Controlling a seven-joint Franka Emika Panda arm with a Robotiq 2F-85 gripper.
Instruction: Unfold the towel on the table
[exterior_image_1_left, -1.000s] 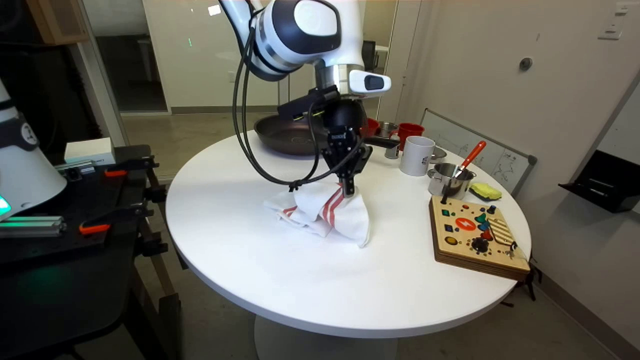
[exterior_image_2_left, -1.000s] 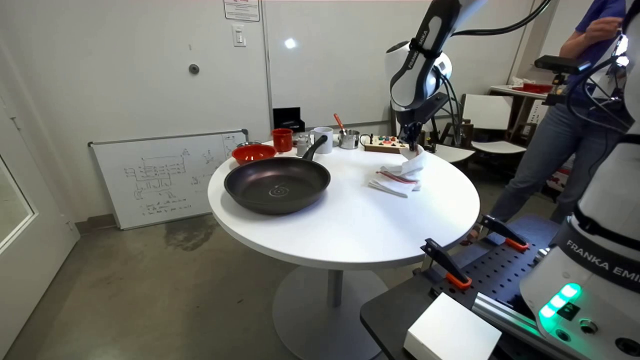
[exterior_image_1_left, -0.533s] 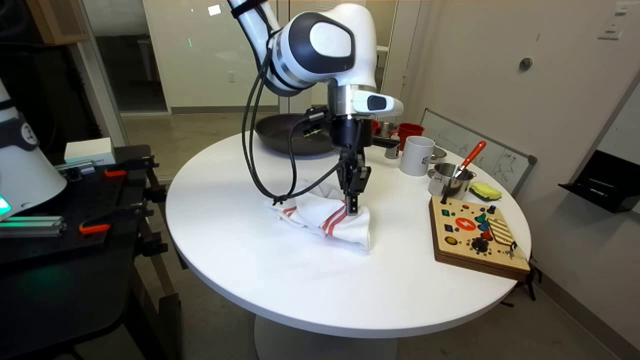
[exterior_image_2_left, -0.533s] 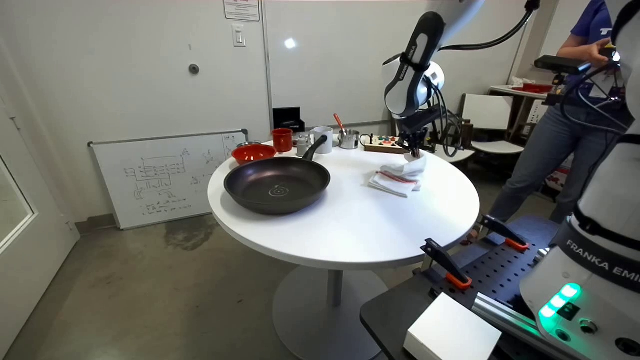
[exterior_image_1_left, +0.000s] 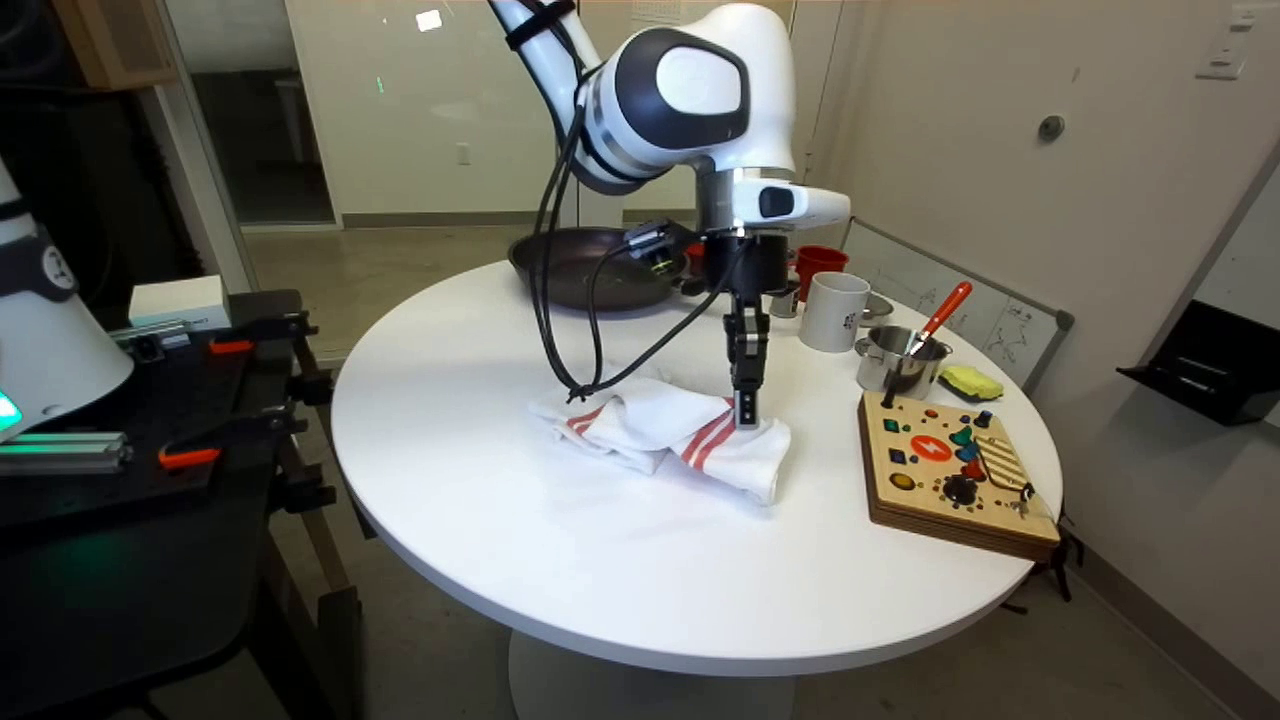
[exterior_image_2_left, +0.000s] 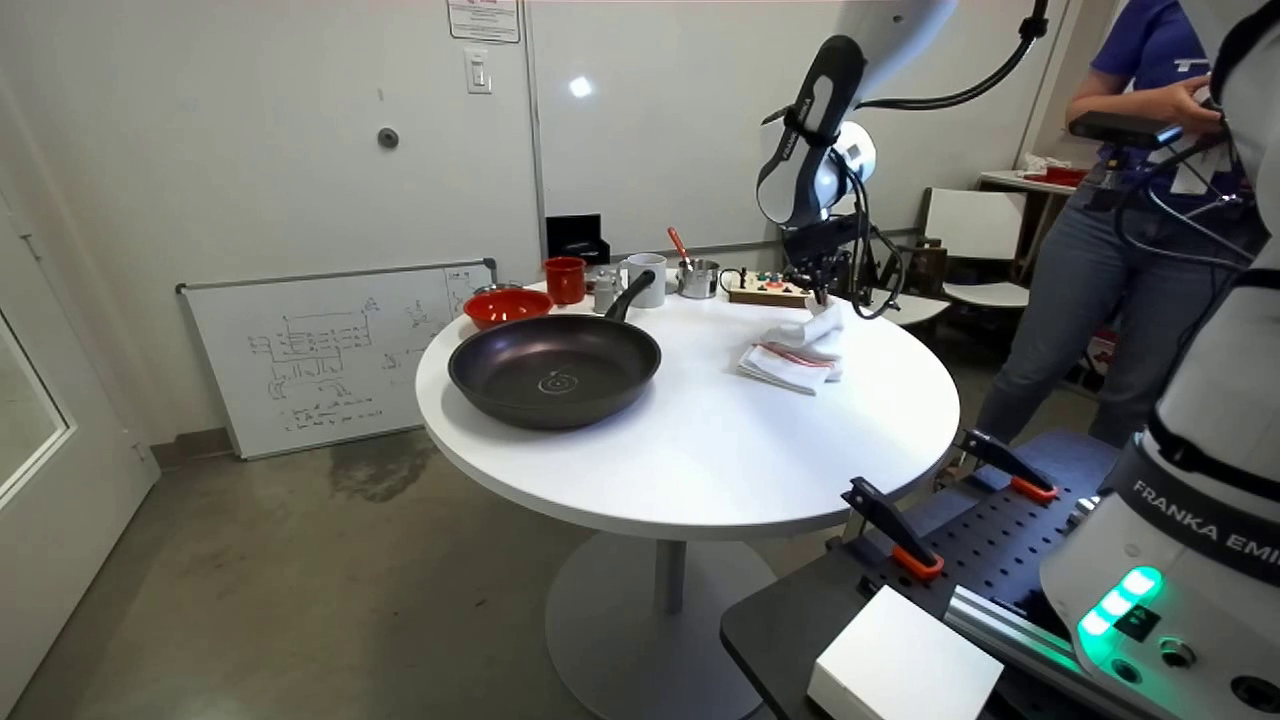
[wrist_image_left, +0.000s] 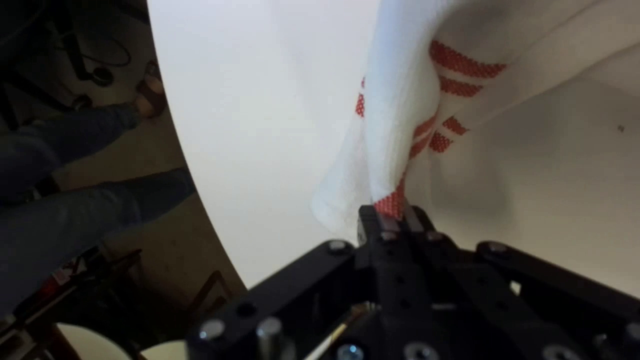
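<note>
The white towel with red stripes lies bunched and partly folded on the round white table. My gripper points down at a slant at the towel's right-hand part in that exterior view. A red-striped bit of cloth is pinched between the fingertips of the gripper in the wrist view, the jaws being shut on it. From there the towel rises in a loose fold, with more layers spread beneath. In an exterior view, flat stacked layers of the towel rest on the tabletop while the held part is lifted slightly.
A black frying pan and a red bowl stand on the table. A white mug, a steel pot, a yellow sponge and a wooden switch board line one side. A person stands behind.
My gripper has moved lower and then rightward in an exterior view, drawing the held striped end of the towel along. The rest of the towel has stayed nearly in place.
</note>
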